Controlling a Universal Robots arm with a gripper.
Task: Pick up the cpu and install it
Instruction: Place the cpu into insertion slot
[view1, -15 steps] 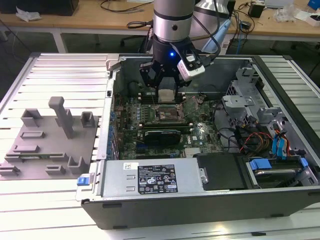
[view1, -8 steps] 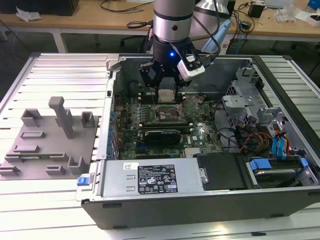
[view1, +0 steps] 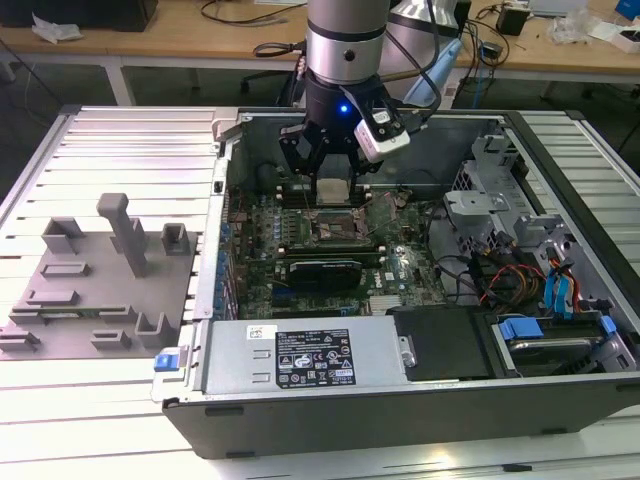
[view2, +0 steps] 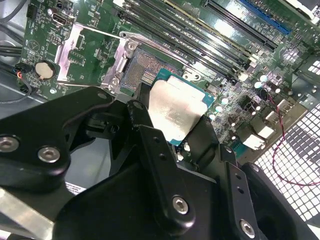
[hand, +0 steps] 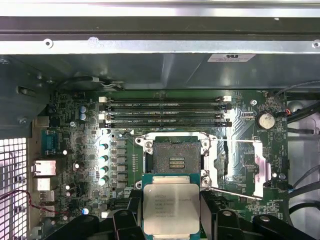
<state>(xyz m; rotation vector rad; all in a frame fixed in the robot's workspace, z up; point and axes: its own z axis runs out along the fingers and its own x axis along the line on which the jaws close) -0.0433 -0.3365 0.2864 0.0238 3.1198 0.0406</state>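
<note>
The cpu (view1: 333, 189), a thin square chip with a pale silver top, hangs between my black fingers above the motherboard. My gripper (view1: 333, 180) is shut on it by two opposite edges. In the second wrist view the cpu (view2: 175, 107) sits tilted between the fingers (view2: 206, 134), just off the open socket (view2: 144, 71). In the first wrist view the cpu (hand: 171, 207) is level and apart from the bare socket (hand: 175, 157), whose metal bracket (hand: 245, 167) is swung open to one side.
The open computer case (view1: 300, 420) holds memory slots (hand: 165, 112), a power supply (view1: 300, 355), drive bays (view1: 500, 210) and loose cables (view1: 500, 275). A grey fixture (view1: 90, 290) lies on the slatted table at the exterior view's left.
</note>
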